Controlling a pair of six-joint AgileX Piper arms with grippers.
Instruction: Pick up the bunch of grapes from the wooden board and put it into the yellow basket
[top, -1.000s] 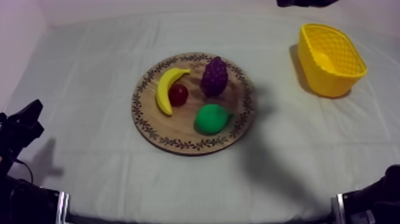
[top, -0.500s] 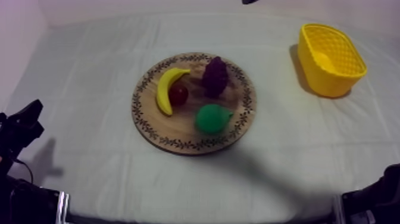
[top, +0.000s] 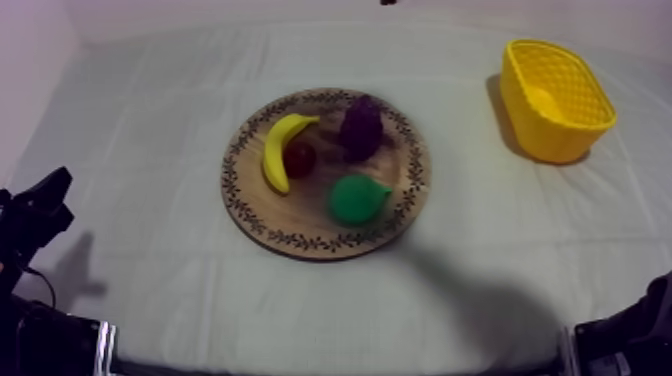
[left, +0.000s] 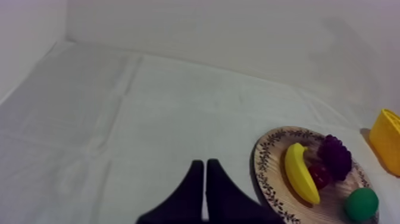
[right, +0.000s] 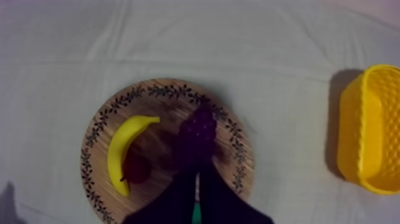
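Grapes (top: 361, 127) on board (top: 300, 225) (right gripper (right: 197, 176) overhead, closed)

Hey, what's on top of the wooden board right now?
On the wooden board lie a banana, a small red fruit, a bunch of grapes and a pear. The wood beneath each is covered.

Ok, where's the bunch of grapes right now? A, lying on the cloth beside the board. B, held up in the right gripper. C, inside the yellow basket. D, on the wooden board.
D: the bunch of grapes rests on the wooden board next to the small red fruit, and the yellow basket stands off to the side, apart from the board.
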